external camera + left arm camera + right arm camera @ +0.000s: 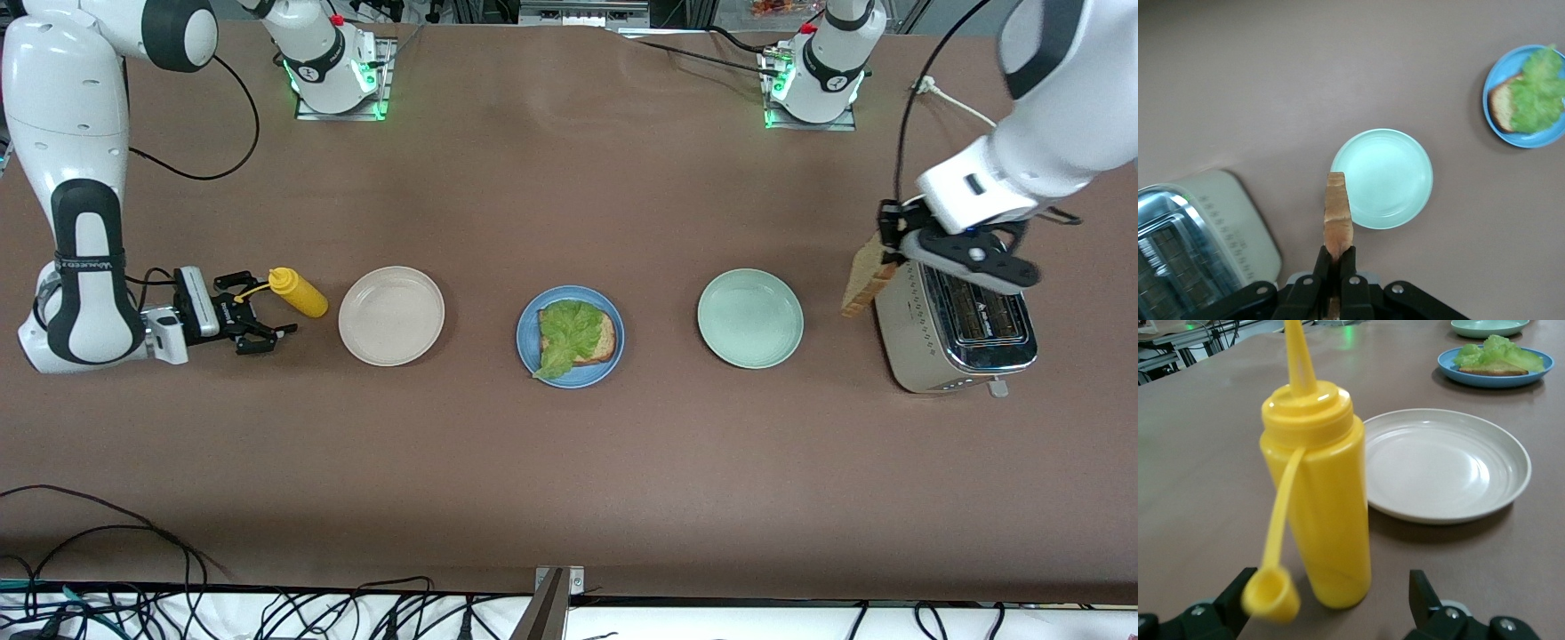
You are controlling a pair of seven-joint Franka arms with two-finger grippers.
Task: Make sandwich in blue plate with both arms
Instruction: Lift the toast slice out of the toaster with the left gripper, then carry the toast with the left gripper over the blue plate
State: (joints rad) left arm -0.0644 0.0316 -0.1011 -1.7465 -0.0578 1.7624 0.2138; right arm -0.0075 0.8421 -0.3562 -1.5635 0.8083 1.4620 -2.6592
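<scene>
I see only part of the bottom slice; the lettuce covers the rest. In the left wrist view the frame edge cuts the blue plate and most of the toaster. The held bread shows edge-on there, its lower end hidden between the left gripper fingers. In the right wrist view the bottle is blurred, its nozzle tip cut off at the frame edge. I see only the right gripper finger tips there. The mint plate is cropped too.
</scene>
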